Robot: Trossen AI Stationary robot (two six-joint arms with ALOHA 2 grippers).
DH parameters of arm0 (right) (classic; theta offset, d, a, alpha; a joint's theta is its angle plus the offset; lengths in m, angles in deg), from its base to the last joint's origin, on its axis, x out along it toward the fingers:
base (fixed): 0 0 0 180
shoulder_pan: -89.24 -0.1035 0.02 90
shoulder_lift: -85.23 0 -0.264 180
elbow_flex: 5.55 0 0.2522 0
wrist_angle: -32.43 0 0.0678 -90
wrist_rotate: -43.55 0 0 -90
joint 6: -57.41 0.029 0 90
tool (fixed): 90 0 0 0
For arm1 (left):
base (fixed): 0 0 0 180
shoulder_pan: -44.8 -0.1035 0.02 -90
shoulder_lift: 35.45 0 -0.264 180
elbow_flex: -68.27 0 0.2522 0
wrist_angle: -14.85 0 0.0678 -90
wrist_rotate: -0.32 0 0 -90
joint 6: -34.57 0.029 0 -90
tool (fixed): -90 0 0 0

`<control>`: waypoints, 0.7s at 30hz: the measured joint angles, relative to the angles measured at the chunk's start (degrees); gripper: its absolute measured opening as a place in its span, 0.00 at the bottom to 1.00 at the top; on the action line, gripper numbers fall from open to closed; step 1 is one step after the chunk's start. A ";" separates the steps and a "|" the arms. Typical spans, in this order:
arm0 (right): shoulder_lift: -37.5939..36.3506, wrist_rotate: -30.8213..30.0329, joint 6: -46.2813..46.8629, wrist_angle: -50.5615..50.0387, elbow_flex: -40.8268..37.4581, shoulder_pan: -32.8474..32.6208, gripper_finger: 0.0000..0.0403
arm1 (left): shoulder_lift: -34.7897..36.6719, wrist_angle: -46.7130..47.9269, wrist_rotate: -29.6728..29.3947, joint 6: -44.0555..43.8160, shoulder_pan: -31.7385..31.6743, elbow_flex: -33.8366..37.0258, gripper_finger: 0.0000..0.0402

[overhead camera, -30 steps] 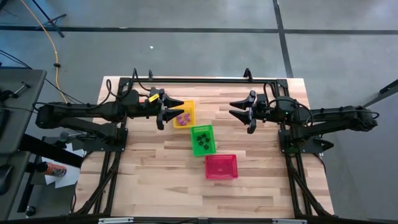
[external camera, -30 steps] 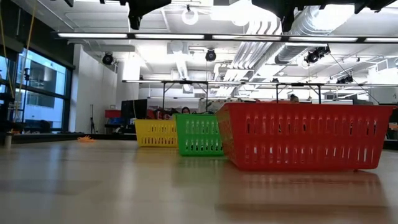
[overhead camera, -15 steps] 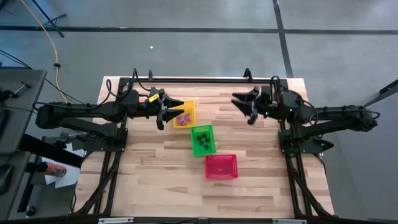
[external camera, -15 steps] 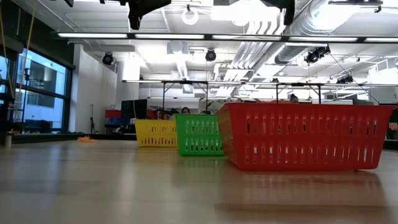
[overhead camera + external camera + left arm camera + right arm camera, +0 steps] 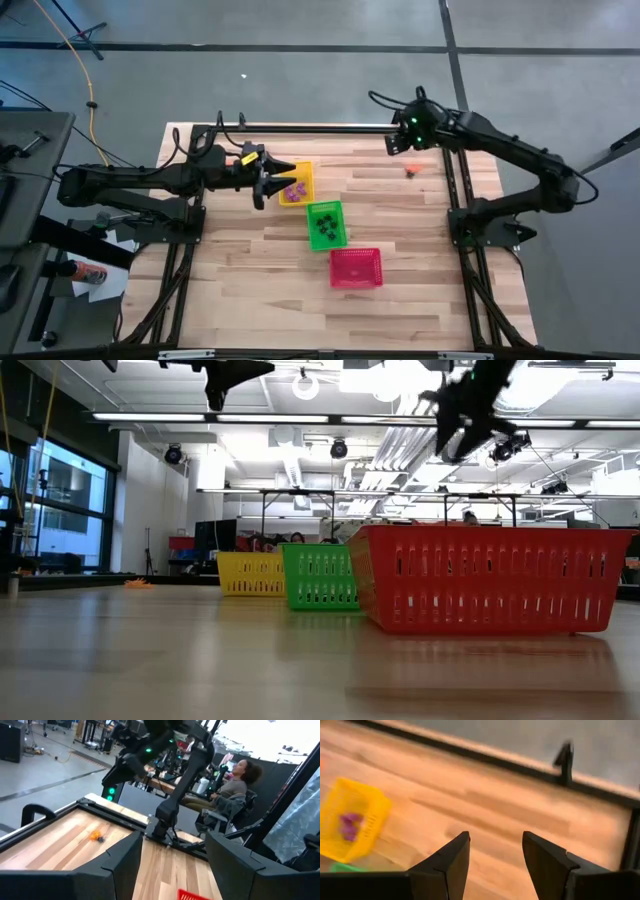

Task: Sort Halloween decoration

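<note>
Showing orange trinket sharply: left wrist; high view tiny

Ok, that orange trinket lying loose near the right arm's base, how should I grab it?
Come straight down on the orange trinket with the right gripper, open, and pinch across its body. It lies low, with a small black trinket right against it, so place the fingers with care.

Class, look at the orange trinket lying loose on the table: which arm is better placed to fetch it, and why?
The right, probably. The right gripper hangs open near the table's far edge, close to the orange trinket. The left gripper waits open beside the yellow basket, much farther off.
</note>
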 joint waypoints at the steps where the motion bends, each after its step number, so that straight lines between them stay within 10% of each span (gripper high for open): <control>1: 0.71 1.62 0.08 -0.63 -0.71 1.30 0.44 | 0.01 0.60 0.00 -0.02 0.01 0.01 0.52; 21: 1.40 11.46 11.85 12.30 -28.48 12.59 0.44 | -0.01 2.94 0.02 0.00 0.00 -0.01 0.52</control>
